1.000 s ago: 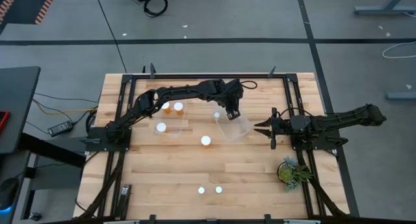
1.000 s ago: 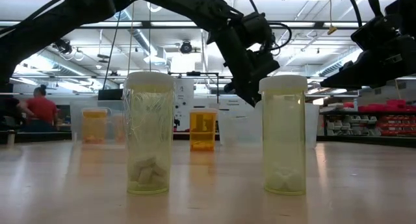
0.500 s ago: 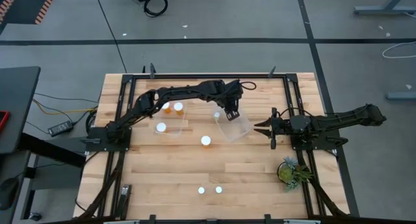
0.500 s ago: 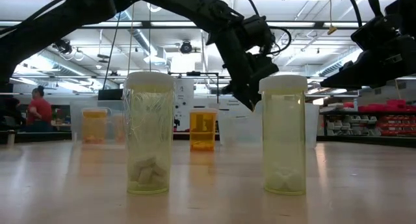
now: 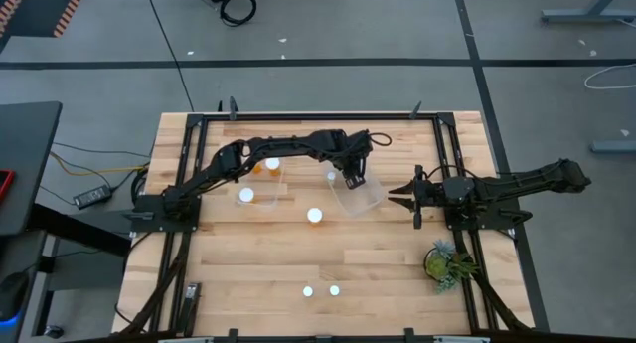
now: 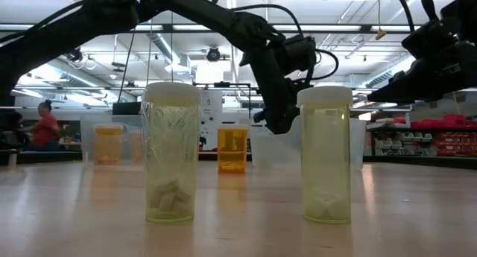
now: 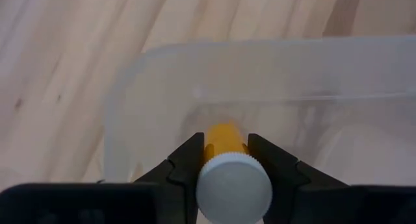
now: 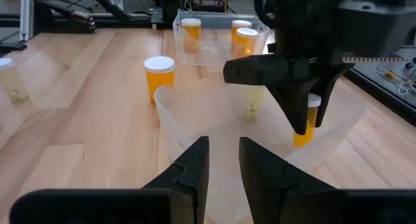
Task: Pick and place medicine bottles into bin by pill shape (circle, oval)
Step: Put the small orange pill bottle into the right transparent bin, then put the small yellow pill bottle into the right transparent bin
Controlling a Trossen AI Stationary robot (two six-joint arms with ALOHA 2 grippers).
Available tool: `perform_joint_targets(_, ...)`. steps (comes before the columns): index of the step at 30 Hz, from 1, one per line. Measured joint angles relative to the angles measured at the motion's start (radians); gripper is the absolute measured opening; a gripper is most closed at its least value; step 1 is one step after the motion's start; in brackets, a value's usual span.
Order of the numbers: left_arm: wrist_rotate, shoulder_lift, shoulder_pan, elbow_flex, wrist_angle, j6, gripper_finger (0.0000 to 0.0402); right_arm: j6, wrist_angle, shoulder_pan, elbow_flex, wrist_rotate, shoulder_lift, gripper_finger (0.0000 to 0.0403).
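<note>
My left gripper point(image 5: 352, 180) is shut on an orange medicine bottle with a white cap point(image 7: 233, 185) and reaches down into a clear bin point(image 5: 370, 199). A pale bottle point(image 8: 251, 99) stands by that bin's far wall; inside it or behind it, I cannot tell. A second clear bin point(image 8: 214, 55) farther left holds bottles point(image 5: 272, 164). An orange bottle point(image 8: 160, 74) stands upright on the table between the bins. Two pale bottles point(image 6: 171, 153) point(image 6: 325, 153) stand at the near edge. My right gripper point(image 5: 405, 194) waits partly open beside the first bin's right side. My left gripper pinches the orange bottle's body just under the cap point(image 7: 224, 136) between its two fingers point(image 7: 188, 160), one on each side. The fingers slant steeply down from above. The bottle hangs roughly upright, its lower end point(image 8: 300, 139) inside the bin's walls; whether it touches the floor I cannot tell.
A small green plant point(image 5: 444, 261) sits at the table's near right. A black frame rail point(image 5: 318, 115) runs along the far edge. A person point(image 6: 46, 127) shows in the room beyond. Bare wood lies in the table's middle and near left.
My left gripper has gone down into the clear bin with the orange bottle, still shut on it, tipping a little steeper. The bottle has sunk between the bin's walls. My right arm has kept still.
</note>
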Motion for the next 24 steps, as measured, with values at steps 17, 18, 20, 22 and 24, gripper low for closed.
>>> perform_joint_targets(17,0.002,0.005,-0.002,0.000,-0.003,0.024,0.0194,0.000,0.000,0.000,0.000,0.000,0.002,0.0092)
perform_joint_targets(18,0.002,0.005,-0.001,0.002,-0.006,0.031,0.0201,0.000,0.000,0.000,0.000,0.000,0.002,0.0092)
perform_joint_targets(20,0.002,0.003,-0.001,0.015,-0.023,0.040,0.0213,0.000,0.000,0.000,0.000,0.000,0.002,0.0092)
perform_joint_targets(22,0.002,-0.001,-0.001,0.033,-0.029,0.055,0.0220,0.000,0.000,0.000,0.000,0.000,0.002,0.0092)
perform_joint_targets(24,0.002,-0.003,-0.004,0.069,-0.074,0.061,0.0223,0.000,0.000,0.000,0.000,0.000,0.002,0.0092)
